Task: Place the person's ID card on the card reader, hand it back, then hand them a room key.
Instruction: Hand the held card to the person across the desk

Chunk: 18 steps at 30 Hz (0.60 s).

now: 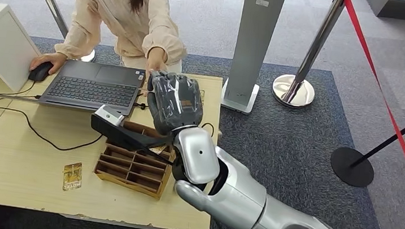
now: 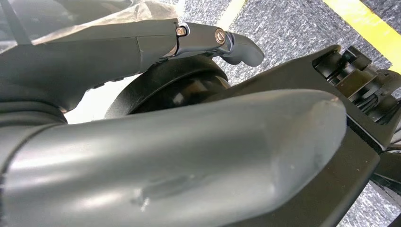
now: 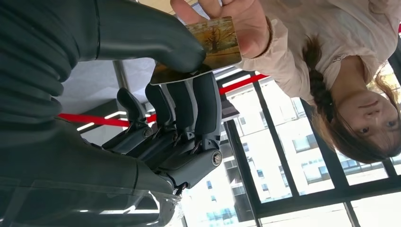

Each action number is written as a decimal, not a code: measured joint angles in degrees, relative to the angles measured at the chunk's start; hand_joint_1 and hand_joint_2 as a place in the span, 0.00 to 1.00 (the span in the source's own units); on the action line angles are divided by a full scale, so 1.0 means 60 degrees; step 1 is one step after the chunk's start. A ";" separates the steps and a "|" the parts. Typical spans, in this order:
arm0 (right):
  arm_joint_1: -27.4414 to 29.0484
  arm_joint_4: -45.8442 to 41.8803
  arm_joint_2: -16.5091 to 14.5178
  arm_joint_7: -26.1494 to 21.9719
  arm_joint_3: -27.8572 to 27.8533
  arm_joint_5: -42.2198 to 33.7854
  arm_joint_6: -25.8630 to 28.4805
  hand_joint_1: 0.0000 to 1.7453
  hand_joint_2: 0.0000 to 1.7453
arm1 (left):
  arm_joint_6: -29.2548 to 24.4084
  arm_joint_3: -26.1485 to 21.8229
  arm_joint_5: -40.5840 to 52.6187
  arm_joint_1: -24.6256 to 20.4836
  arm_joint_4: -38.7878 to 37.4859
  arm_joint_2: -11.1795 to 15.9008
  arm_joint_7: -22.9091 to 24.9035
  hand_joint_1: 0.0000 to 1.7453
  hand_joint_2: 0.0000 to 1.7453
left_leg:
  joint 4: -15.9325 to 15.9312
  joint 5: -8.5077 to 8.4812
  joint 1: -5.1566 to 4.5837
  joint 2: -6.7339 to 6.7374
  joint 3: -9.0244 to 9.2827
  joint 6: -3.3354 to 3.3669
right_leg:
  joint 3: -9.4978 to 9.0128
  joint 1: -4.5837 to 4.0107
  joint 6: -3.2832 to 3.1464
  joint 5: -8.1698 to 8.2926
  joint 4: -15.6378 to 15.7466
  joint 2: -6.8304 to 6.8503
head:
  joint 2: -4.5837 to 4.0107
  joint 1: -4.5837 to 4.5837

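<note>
Your right hand [image 3: 156, 90] pinches one edge of a thin rectangular plastic card printed with an autumn tree [image 3: 208, 45], thumb on one face, dark fingers [image 3: 189, 104] behind; the person's hand [image 3: 236, 23] grips the opposite edge, so both hold it at once. Expect it light, stiff and slick; take it by the edge, gripping both flat faces. In the head view your right arm reaches forward over the pale wooden table [image 1: 7, 168], hand raised beside the dark laptop [image 1: 92, 86]. Your left hand [image 2: 179, 156] hangs low, spread open.
</note>
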<state>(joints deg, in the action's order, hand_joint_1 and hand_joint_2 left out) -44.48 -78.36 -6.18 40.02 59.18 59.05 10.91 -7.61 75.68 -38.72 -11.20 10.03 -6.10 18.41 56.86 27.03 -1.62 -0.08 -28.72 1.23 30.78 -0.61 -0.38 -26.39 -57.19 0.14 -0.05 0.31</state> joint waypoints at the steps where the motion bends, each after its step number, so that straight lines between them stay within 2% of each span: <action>1: -0.0056 0.0079 -0.0039 0.0000 0.0003 -0.0022 0.0004 0.82 1.00 | 0.0003 0.0000 -0.0006 -0.0001 -0.0001 -0.0004 0.0005 0.00 0.00 | 0.0000 -0.0001 0.0000 -0.0001 0.0000 0.0000 | 0.0000 0.0000 0.0000 0.0000 0.0000 0.0000 | 0.0000 0.0000; 11: -0.0428 0.0787 -0.0432 0.0000 0.0032 -0.0313 0.0034 0.83 1.00 | 0.0007 -0.0002 -0.0102 -0.0011 -0.0003 -0.0012 0.0014 0.00 0.00 | 0.0000 -0.0002 -0.0001 -0.0002 -0.0001 0.0000 | -0.0001 0.0001 0.0000 0.0000 -0.0001 0.0000 | -0.0001 0.0000; 14: -0.0502 0.1004 -0.0508 0.0000 0.0056 -0.0372 0.0046 0.80 1.00 | 0.0007 -0.0002 -0.0105 -0.0011 -0.0003 -0.0014 0.0013 0.00 0.00 | 0.0000 -0.0002 -0.0001 -0.0002 -0.0001 0.0000 | -0.0001 0.0001 0.0001 0.0000 0.0000 0.0000 | -0.0002 0.0000; 15: -0.0522 0.1072 -0.0527 0.0000 0.0068 -0.0400 0.0051 0.71 1.00 | 0.0007 -0.0002 -0.0107 -0.0011 -0.0003 -0.0014 0.0013 0.00 0.00 | 0.0000 -0.0002 -0.0001 -0.0002 -0.0001 0.0000 | -0.0001 0.0001 0.0001 0.0000 0.0000 0.0000 | -0.0002 0.0000; 18: -0.0583 0.1265 -0.0581 0.0000 0.0089 -0.0461 0.0067 0.13 1.00 | 0.0007 -0.0002 -0.0109 -0.0012 -0.0005 -0.0014 0.0013 0.00 0.00 | 0.0000 -0.0002 -0.0001 -0.0002 -0.0001 0.0000 | 0.0000 0.0001 0.0001 0.0000 0.0000 0.0000 | -0.0002 -0.0001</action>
<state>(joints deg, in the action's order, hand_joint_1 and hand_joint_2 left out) -47.98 -70.77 -9.67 40.02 59.72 56.29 11.31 -7.56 75.67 -39.38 -11.27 9.99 -6.19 18.49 56.86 27.02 -1.63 -0.09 -28.73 1.23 30.77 -0.60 -0.38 -26.39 -57.19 0.14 -0.06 0.30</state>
